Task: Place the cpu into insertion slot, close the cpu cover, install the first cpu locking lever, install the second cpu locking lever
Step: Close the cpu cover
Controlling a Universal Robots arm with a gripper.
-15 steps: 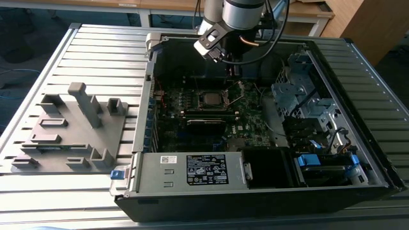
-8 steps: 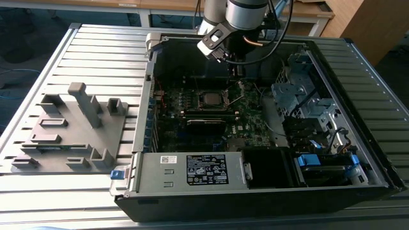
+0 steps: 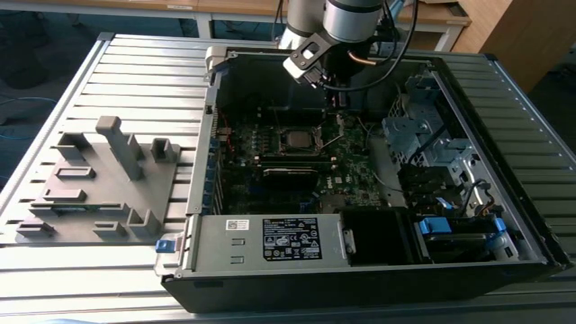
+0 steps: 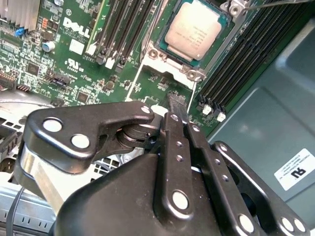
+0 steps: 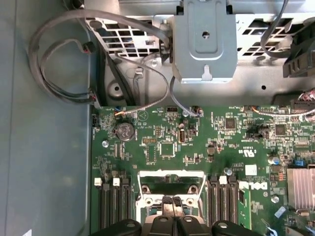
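The cpu [image 4: 196, 29] lies face up in the insertion slot [image 4: 167, 59], its silvery face showing inside the metal rim. In the exterior view the slot [image 3: 297, 138] sits mid-board as a dark square with a silvery rim. My gripper [image 4: 176, 104] is shut with nothing between its fingers, tips hovering beside the slot's edge, apart from the cpu. In the first wrist view the fingertips [image 5: 172, 200] hang over the slot's frame [image 5: 171, 183]. In the exterior view the gripper [image 3: 339, 104] is above the board, behind the slot. Whether the cpu cover is down I cannot tell. A thin lever rod [image 4: 275, 4] runs past the slot's corner.
The open computer case [image 3: 504, 263] lies on a ribbed metal table [image 3: 135, 74]. Memory slots [image 4: 123, 29] flank the socket on both sides. A grey fixture block [image 3: 99, 182] stands at the exterior view's left. Drive cages and cables [image 3: 423, 135] fill the exterior view's right side of the case.
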